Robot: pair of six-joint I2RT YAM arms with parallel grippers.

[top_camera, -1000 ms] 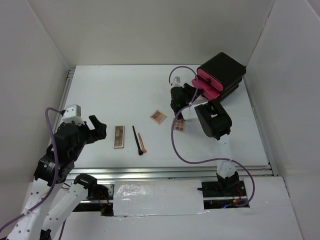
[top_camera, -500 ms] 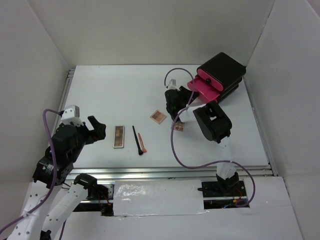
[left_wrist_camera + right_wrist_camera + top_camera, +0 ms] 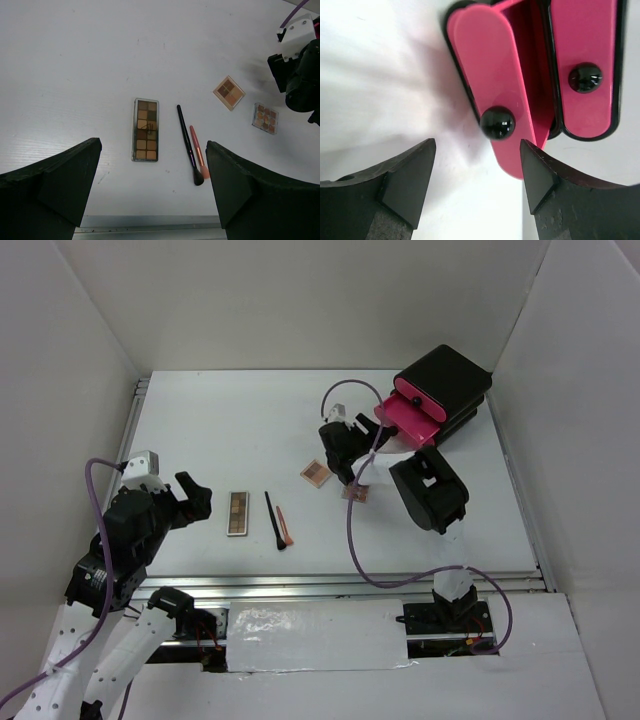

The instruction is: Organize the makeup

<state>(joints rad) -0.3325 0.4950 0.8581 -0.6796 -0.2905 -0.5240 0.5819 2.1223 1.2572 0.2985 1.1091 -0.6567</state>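
While the right gripper [image 3: 476,150] hangs with jaws parted and empty, facing the black knob [image 3: 497,122] of a pink drawer [image 3: 485,60], the makeup lies loose on the table [image 3: 220,420]. The long brown eyeshadow palette [image 3: 145,130], black brush [image 3: 186,140] and orange brush [image 3: 199,157] sit below the wide-open, empty left gripper [image 3: 197,495]. A square palette [image 3: 229,92] and a second small palette [image 3: 265,117] lie just beside the right arm. Its purple cable [image 3: 350,530] or elbow could sweep them aside. The table is smooth and white, enclosed by plain white walls [image 3: 300,300].
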